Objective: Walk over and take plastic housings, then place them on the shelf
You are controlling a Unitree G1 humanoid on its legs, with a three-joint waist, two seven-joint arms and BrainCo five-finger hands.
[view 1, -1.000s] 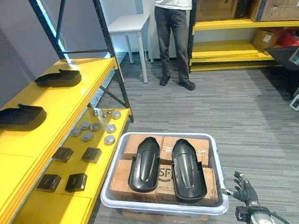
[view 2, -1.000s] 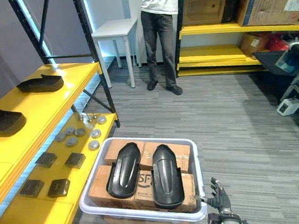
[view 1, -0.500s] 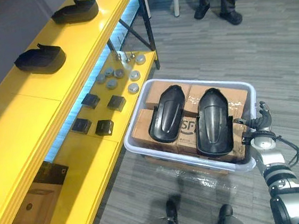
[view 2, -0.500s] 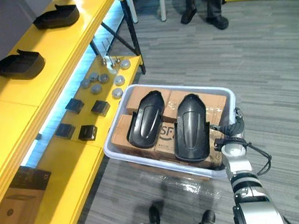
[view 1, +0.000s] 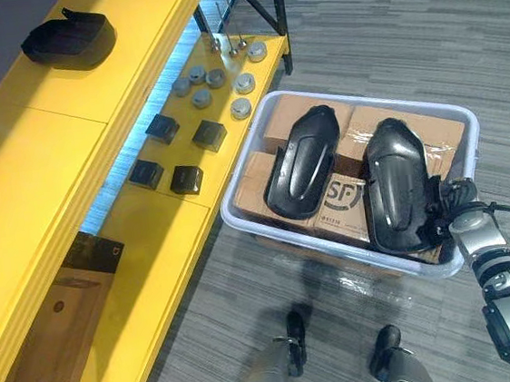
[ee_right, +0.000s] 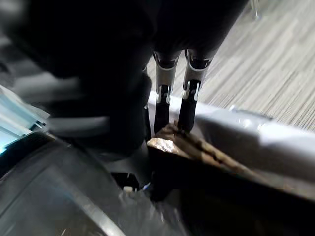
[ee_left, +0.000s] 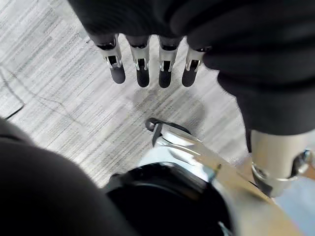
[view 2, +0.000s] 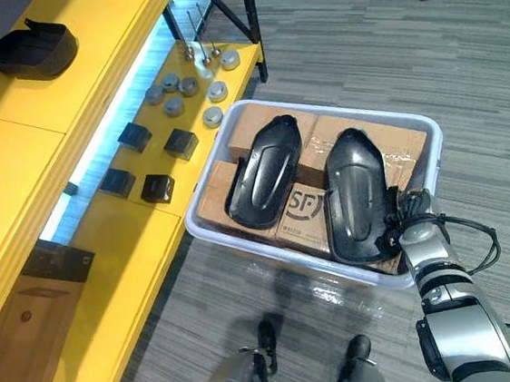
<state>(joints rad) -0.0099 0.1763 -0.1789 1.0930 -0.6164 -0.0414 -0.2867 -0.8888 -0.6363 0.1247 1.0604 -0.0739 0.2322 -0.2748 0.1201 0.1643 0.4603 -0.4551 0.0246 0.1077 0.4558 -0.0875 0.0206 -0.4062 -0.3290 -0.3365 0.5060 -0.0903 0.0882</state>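
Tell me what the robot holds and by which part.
The right hand grips the near edge of the right housing. The left hand holds nothing.

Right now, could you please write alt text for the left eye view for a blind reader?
The robot's right hand is at the near end of the right housing, beside the left housing, both black, lying on cardboard boxes in a pale bin. A yellow shelf at left holds a third housing.
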